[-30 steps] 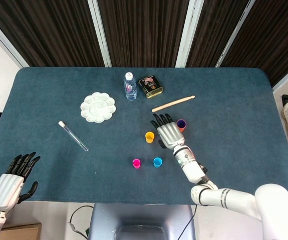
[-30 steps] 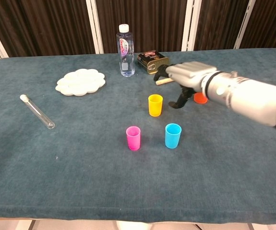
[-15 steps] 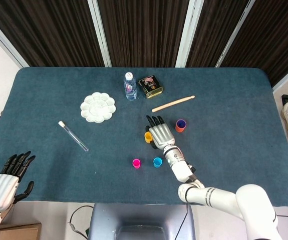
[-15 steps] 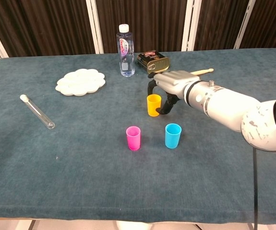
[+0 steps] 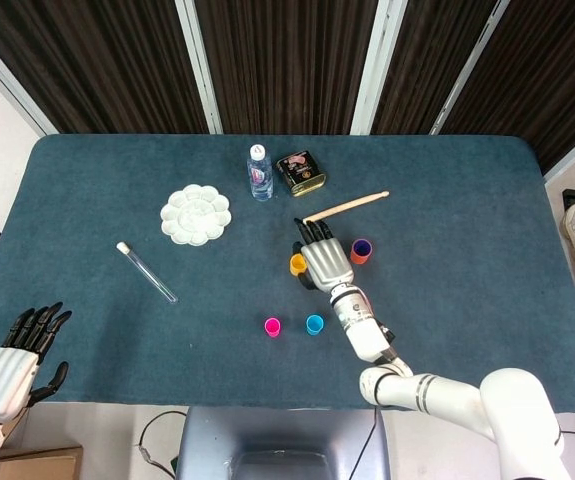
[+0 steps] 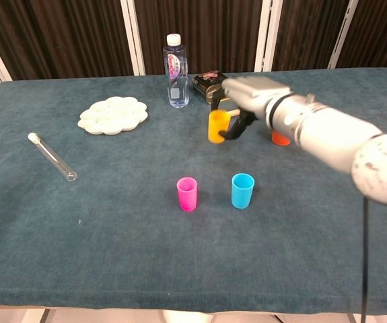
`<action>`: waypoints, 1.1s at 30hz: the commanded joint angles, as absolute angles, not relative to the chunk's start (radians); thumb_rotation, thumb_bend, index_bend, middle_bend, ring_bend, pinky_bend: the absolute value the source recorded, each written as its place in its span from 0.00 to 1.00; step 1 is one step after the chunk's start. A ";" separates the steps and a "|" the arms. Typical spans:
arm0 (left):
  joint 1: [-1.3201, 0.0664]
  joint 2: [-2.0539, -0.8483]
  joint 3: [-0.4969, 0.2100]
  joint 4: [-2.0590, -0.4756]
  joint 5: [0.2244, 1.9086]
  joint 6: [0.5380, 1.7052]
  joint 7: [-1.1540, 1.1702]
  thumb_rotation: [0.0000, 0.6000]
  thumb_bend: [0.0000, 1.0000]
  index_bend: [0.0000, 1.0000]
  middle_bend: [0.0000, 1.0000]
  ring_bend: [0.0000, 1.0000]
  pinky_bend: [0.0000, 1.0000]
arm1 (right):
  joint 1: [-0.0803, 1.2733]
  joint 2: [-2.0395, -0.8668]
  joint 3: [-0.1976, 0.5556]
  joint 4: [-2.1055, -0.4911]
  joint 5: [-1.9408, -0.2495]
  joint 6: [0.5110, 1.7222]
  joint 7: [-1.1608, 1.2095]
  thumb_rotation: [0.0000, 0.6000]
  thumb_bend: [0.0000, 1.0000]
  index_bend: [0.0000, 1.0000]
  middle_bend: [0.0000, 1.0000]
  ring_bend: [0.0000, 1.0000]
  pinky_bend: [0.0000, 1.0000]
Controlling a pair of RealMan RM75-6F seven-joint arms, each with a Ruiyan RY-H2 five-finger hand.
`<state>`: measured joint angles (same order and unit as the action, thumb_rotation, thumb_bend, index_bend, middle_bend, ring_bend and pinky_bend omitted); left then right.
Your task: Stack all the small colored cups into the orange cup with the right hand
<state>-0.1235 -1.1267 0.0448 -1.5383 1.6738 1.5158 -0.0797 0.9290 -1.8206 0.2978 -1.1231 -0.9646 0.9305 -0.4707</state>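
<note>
My right hand (image 5: 325,262) (image 6: 250,97) grips the yellow cup (image 5: 298,264) (image 6: 218,126) and holds it upright, lifted off the table in the chest view. The orange cup (image 5: 361,250) (image 6: 280,138) stands just right of the hand, and its inside looks purple from above. A pink cup (image 5: 272,326) (image 6: 187,194) and a blue cup (image 5: 314,323) (image 6: 242,190) stand side by side nearer the front edge. At the front left corner, off the table, my left hand (image 5: 17,355) hangs with its fingers spread and nothing in it.
A water bottle (image 5: 259,172), a dark tin (image 5: 300,172) and a wooden stick (image 5: 345,207) lie behind the right hand. A white paint palette (image 5: 196,214) and a glass test tube (image 5: 146,271) lie on the left half of the blue cloth.
My right hand moved left from beside the orange cup to the yellow cup, closed around it and raised it off the table. The left hand stayed nearly still.
</note>
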 commanded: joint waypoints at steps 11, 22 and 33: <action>-0.129 -1.137 0.049 -1.546 1.681 1.503 -0.056 1.00 0.45 0.00 0.00 0.00 0.06 | 0.827 -1.611 0.294 -1.244 -0.922 0.993 -0.516 1.00 0.49 0.65 0.04 0.00 0.02; -0.132 -1.138 0.050 -1.546 1.676 1.492 -0.050 1.00 0.45 0.00 0.00 0.00 0.06 | 0.844 -1.677 0.267 -1.124 -0.907 0.946 -0.525 1.00 0.49 0.64 0.04 0.00 0.02; -0.130 -1.136 0.051 -1.548 1.676 1.494 -0.051 1.00 0.45 0.00 0.00 0.00 0.06 | 0.840 -1.702 0.255 -1.067 -0.898 0.935 -0.545 1.00 0.49 0.59 0.04 0.00 0.02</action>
<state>-0.1304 -1.1359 0.0511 -1.5477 1.6760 1.4937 -0.0508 0.8406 -1.7004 0.2558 -1.0693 -0.8995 0.9370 -0.5449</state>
